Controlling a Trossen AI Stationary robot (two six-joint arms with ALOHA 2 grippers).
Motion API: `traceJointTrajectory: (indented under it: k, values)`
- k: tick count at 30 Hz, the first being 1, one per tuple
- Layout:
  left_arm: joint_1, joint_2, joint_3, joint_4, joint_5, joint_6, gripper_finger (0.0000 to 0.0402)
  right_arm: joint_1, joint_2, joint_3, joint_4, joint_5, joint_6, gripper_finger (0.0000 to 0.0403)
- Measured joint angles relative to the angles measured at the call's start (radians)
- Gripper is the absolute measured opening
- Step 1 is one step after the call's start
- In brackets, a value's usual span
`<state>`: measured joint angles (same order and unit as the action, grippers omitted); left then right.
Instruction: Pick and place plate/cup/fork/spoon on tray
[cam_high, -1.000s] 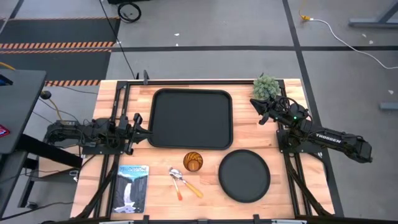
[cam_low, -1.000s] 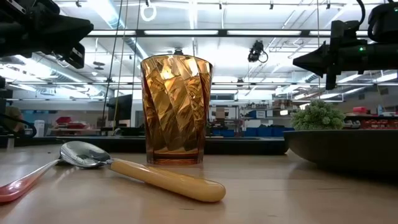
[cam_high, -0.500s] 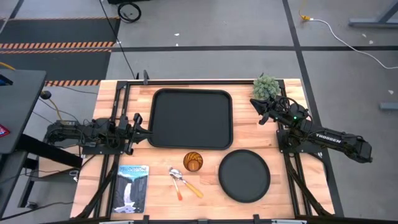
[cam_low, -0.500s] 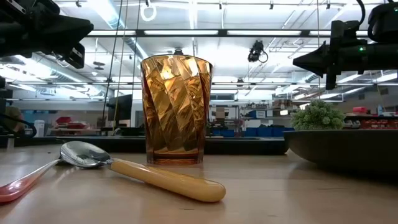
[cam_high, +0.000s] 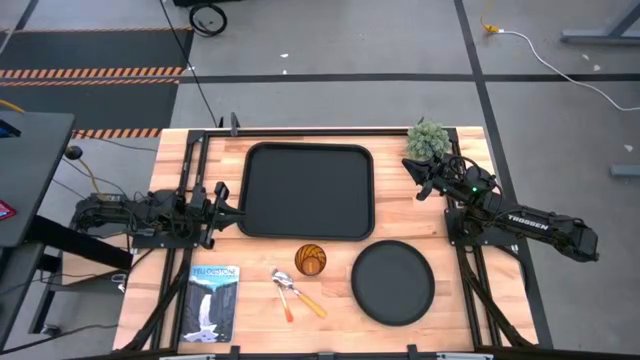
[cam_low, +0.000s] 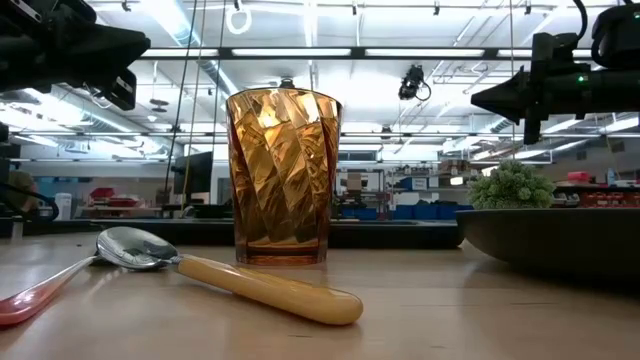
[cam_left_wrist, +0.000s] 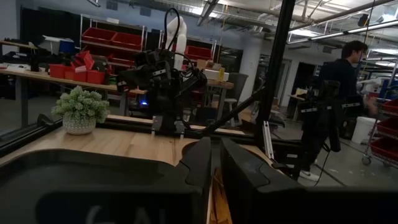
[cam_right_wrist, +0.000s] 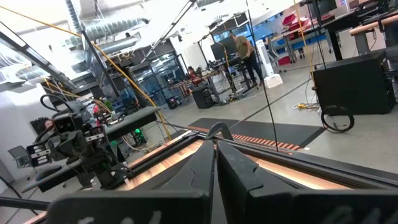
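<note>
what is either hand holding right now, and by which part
Nothing. The left hand sits at the tray's left edge, the right hand near its far right corner, the left slightly open, the right shut, both empty.

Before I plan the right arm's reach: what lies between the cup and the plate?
Only bare tabletop. In the high view the cup and the plate sit apart; the spoon and fork lie on the cup's other side.
</note>
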<state>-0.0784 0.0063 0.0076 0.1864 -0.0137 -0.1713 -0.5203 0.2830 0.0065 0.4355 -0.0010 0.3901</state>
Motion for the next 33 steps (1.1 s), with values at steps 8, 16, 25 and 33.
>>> traceJointTrajectory:
  k: [8, 16, 25, 33]
  values:
    - [0.000, 0.000, 0.000, 0.000, 0.000, 0.000, 0.0043, 0.000, 0.000, 0.000, 0.000, 0.000, 0.000, 0.0025]
    - [0.000, 0.000, 0.000, 0.000, 0.000, 0.000, 0.0043, 0.000, 0.000, 0.000, 0.000, 0.000, 0.000, 0.0025]
    - [0.000, 0.000, 0.000, 0.003, 0.000, -0.040, 0.0043, 0.000, 0.000, 0.000, 0.001, 0.006, -0.009, 0.0025]
    - [0.003, 0.000, 0.000, 0.097, -0.014, -0.001, 0.0043, 0.004, 0.000, 0.000, -0.086, -0.025, -0.045, 0.0025]
